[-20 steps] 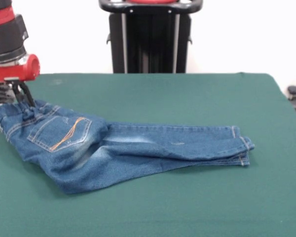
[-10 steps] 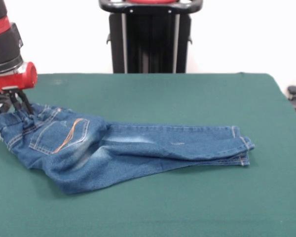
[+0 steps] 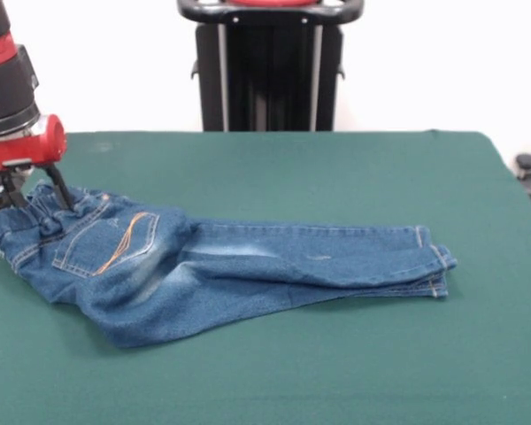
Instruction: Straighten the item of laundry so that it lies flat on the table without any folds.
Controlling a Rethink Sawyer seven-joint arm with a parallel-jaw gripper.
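Nearest you, the jeans (image 3: 212, 270) lie folded lengthwise on the table (image 3: 336, 168) — legs stacked, hems at the picture's right. Farther back at the left, the gripper (image 3: 25, 190) is open at the waistband. Once gripped, draw it outward low and slowly — a sharp tug would drag the whole garment instead of opening the fold.

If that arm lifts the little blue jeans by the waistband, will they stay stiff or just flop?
Probably flop: the small blue denim jeans already sag in soft folds on the dark green felt table. The folded-over legs would likely dangle. They look light, and the felt may drag rather than let them slide.
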